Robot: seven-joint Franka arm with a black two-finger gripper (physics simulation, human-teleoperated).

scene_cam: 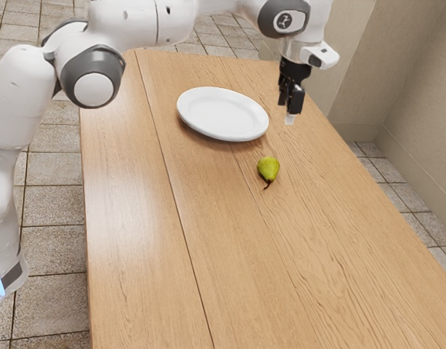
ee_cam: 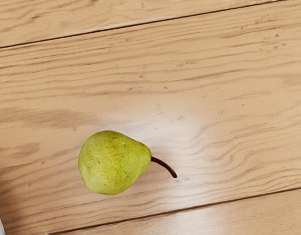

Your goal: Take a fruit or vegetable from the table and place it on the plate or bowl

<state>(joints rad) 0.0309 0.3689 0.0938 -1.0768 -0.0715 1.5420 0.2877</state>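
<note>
The plate [scene_cam: 223, 113] sits bare on the counter [scene_cam: 136, 240]. Toward the exterior view's right the pear [scene_cam: 267, 169] lies on its side — an off-centre descent may roll it away. Further right the pincer [scene_cam: 290, 109] hangs empty; parted or clenched, we cannot tell.

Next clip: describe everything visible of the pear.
The pear is yellow-green with fine brown speckles, smooth-skinned and whole, with a thin, dark, curved stem. It lies on its side on the wooden table, apart from the white plate, nearer the camera in the exterior view. Only the table touches it; the hand hangs above the table, clear of it.
</note>
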